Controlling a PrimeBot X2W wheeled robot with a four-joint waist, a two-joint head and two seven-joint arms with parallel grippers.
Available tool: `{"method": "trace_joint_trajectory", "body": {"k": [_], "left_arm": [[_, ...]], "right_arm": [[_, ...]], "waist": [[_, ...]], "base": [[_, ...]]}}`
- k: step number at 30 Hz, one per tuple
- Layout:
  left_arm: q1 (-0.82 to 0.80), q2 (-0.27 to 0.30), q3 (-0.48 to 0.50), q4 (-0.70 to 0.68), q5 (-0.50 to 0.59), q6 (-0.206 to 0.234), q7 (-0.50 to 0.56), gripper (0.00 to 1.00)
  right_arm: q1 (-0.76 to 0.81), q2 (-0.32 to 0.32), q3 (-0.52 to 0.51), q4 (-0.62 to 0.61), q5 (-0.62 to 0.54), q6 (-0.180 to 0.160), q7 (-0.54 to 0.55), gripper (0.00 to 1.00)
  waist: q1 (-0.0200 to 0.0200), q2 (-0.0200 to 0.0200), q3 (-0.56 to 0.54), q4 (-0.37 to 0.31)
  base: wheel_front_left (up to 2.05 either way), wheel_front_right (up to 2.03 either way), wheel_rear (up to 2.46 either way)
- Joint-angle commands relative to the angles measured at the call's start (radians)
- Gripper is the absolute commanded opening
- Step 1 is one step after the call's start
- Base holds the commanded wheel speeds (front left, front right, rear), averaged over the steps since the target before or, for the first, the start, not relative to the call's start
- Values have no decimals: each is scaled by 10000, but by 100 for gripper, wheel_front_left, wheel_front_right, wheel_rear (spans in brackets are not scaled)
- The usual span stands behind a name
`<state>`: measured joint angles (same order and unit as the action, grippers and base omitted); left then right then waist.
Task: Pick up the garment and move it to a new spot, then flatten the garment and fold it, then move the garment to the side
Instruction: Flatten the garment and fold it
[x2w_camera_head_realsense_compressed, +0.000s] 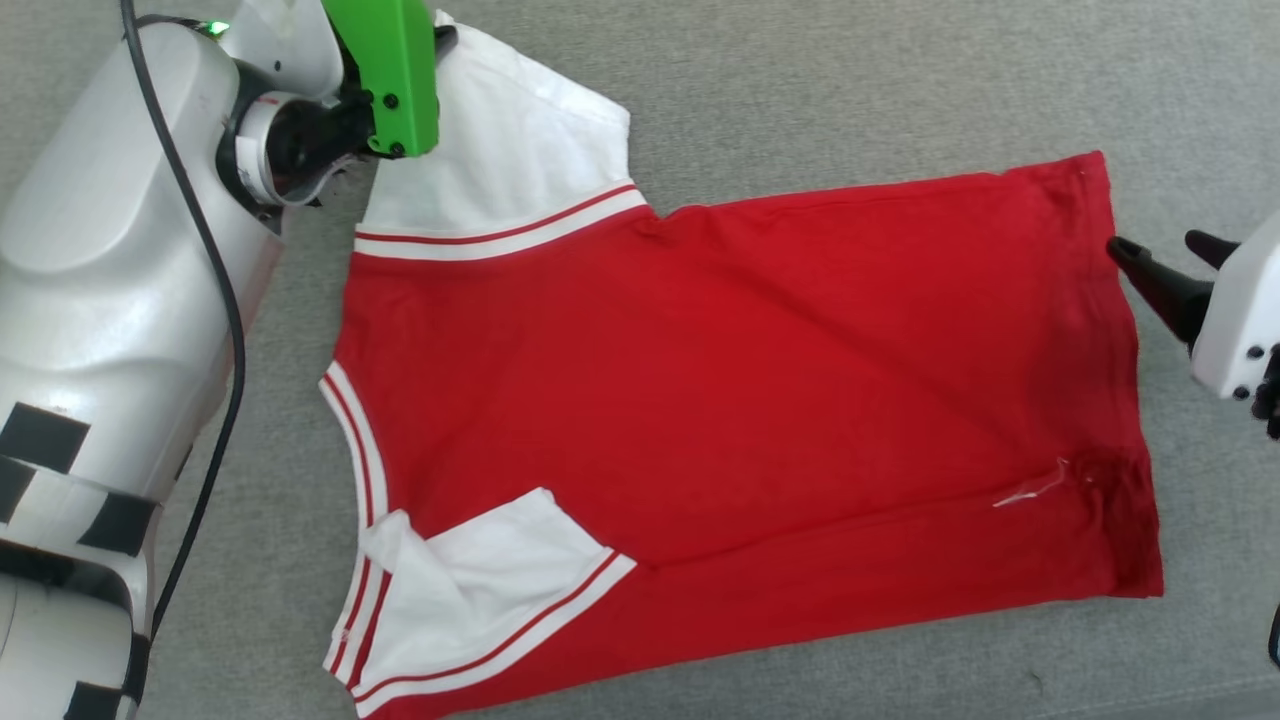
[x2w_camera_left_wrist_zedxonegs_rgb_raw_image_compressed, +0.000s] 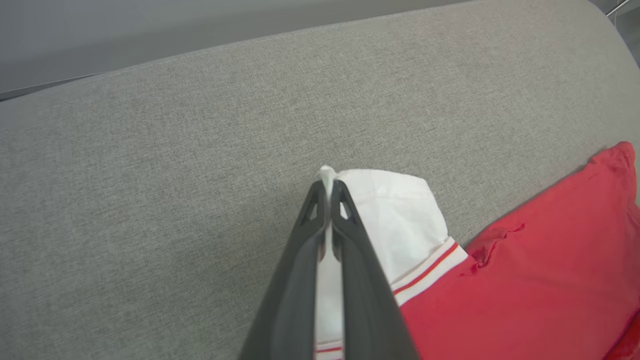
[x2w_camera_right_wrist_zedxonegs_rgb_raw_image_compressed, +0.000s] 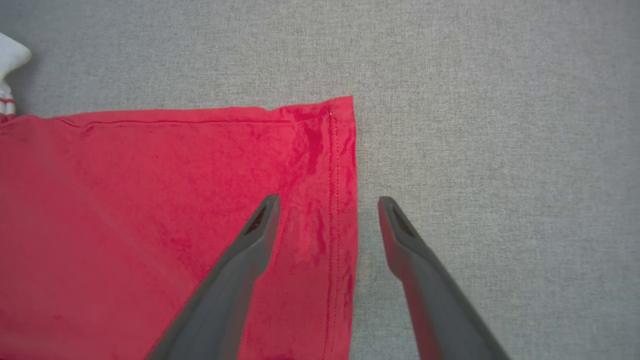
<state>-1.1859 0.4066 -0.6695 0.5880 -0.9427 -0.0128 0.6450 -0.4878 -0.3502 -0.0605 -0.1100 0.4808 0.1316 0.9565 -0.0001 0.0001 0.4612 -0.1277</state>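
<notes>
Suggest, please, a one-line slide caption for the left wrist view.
Closed left gripper pinching the tip of the white sleeve of the red garment on a grey upholstered surface.

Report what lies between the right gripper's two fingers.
The right wrist view shows the garment's red hem edge and bare grey upholstery between the right gripper's fingers.

- garment (x2w_camera_head_realsense_compressed: 740, 400): lying flat on cushion (x2w_camera_head_realsense_compressed: 800, 80), neck pointing left, hem (x2w_camera_head_realsense_compressed: 1125, 380) pointing right.
- far sleeve (x2w_camera_head_realsense_compressed: 510, 150): sticking out at far left, tip sitting pinched in left gripper (x2w_camera_left_wrist_zedxonegs_rgb_raw_image_compressed: 327, 187).
- near sleeve (x2w_camera_head_realsense_compressed: 470, 590): lying folded onto body.
- right gripper (x2w_camera_right_wrist_zedxonegs_rgb_raw_image_compressed: 327, 205): straddling hem near far-right corner, one finger over garment, other over cushion.
</notes>
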Motion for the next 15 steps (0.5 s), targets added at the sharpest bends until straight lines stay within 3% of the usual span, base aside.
{"method": "trace_joint_trajectory", "body": {"k": [1, 15], "left_arm": [[241, 73, -38, -352, -8, 64, 18, 0], [1016, 450, -330, -3813, 197, 980, 471, 0]], "right_arm": [[-424, -53, -41, 341, 48, -9, 234, 100], [-2557, -355, 432, 3397, -919, -9, 411, 100]], "waist": [[1, -1, -70, 350], [1, -1, 469, 1225]], "base": [[0, 0, 0], [0, 0, 0]]}}
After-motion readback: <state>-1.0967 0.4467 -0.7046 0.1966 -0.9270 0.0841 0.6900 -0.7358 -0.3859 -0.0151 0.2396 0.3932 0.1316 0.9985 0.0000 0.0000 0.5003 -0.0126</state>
